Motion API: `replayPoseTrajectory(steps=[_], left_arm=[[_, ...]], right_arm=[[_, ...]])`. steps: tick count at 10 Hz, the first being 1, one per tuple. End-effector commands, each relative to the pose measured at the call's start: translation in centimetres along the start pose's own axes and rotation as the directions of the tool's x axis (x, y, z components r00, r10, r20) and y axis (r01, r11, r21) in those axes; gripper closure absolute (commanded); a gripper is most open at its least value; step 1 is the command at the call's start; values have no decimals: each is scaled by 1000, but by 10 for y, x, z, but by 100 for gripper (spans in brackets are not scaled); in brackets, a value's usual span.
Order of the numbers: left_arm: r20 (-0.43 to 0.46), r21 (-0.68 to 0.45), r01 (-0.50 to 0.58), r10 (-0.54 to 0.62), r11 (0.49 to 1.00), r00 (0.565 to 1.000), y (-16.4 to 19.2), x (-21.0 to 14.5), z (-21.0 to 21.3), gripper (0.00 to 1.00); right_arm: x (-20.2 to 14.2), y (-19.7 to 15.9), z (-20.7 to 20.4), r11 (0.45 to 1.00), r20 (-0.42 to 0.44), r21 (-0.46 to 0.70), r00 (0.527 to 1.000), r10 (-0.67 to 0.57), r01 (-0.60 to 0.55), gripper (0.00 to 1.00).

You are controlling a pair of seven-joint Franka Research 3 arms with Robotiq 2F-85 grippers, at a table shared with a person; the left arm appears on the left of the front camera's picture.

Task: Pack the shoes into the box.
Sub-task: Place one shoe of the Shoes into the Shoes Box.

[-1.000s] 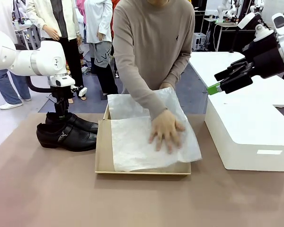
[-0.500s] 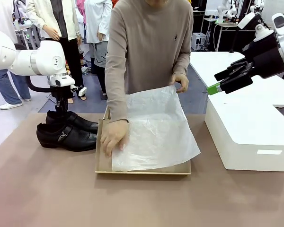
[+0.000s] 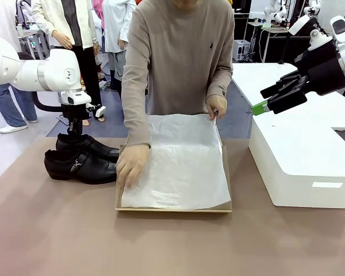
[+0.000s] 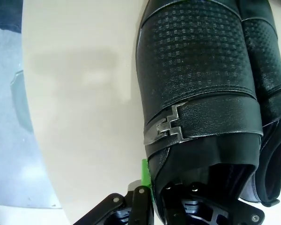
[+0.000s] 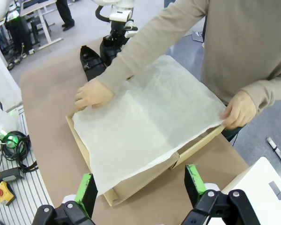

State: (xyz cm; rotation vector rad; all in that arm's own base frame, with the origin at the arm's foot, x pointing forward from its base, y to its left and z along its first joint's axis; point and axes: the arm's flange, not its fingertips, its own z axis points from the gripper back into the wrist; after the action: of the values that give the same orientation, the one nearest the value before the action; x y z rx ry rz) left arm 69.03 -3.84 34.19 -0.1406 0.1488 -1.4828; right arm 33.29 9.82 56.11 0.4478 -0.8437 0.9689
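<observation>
Left hand (image 3: 75, 133) clamped on far shoe (image 3: 98, 149) heel, box (image 3: 172, 209) beside toes

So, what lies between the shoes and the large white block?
In the front view, the box lies between the shoes and the white block, with tissue paper spread over it, held by the person's hands.

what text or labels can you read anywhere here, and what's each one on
No text here can be read.
Label on the white block: too small to read.
Emblem on the person's sweater: tiny mark, no letters legible.
Shoes and box: no print visible.
</observation>
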Motion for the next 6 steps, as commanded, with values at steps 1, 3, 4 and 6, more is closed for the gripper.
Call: replayPoseTrajectory(steps=[1,3,4,6], left_arm=[[-29,29,0,1,1000,1000,1,-5,5,100],[-10,80,-11,12,997,1000,0,-11,10,100],[-2,94,-15,16,995,1000,-1,-14,12,100],[11,118,-36,35,992,999,-5,-18,21,100]], right_arm=[[0,-2,-1,1000,10,10,1000,9,-10,0],[0,-2,-1,1000,10,10,1000,9,-10,0],[0,-2,-1,1000,10,10,1000,9,-10,0],[0,-2,-1,1000,10,10,1000,9,-10,0]])
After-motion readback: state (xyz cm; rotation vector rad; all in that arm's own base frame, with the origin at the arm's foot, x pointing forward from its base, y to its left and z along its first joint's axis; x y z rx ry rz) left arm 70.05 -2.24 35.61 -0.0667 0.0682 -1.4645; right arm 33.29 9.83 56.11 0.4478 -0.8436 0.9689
